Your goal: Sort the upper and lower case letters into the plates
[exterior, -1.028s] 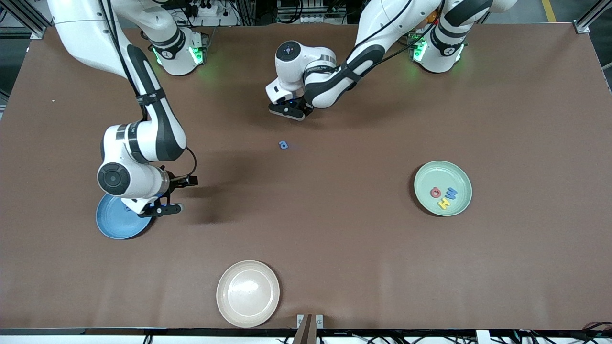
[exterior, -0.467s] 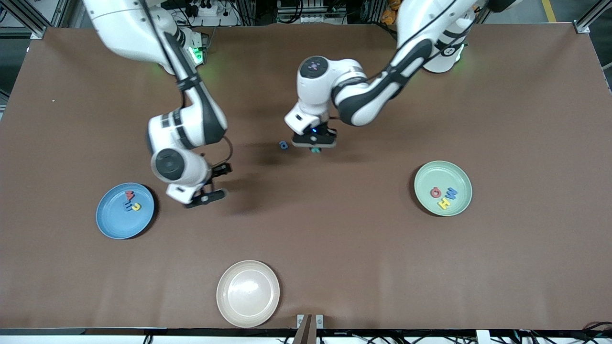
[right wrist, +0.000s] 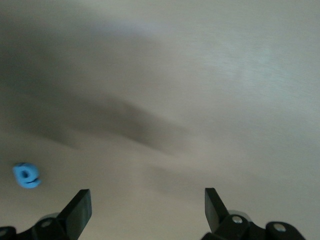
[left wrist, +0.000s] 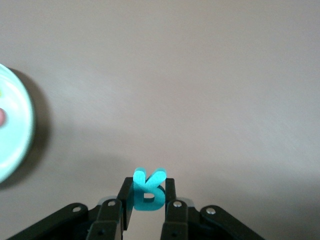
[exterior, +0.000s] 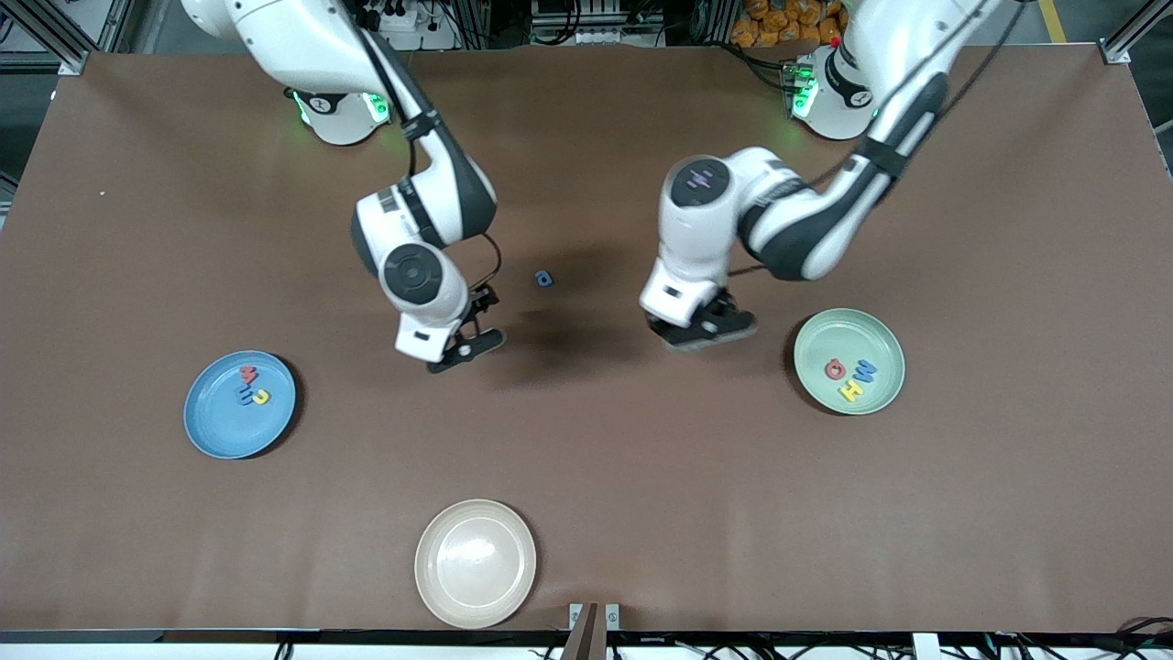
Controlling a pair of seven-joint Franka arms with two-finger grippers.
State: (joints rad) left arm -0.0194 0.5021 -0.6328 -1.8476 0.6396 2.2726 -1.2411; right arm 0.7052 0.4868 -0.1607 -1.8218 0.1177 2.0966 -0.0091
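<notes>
Letter (left wrist: 146, 193) pinched in left claw (left wrist: 145, 206) over table.

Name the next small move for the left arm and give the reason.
Probably carry on to above the mint green plate and release: the left hand is shut on a teal letter over bare table beside that plate, which already holds three capitals.

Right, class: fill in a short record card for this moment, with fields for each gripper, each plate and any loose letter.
left gripper: shut on a teal letter, over bare table beside the green plate
right gripper: open, empty, over bare table
green plate: three letters in it, red, blue and yellow
blue plate: three letters in it, red, blue and yellow
cream plate: holds nothing, nearest the front camera
loose letter: small blue letter on the table between the two arms
</notes>
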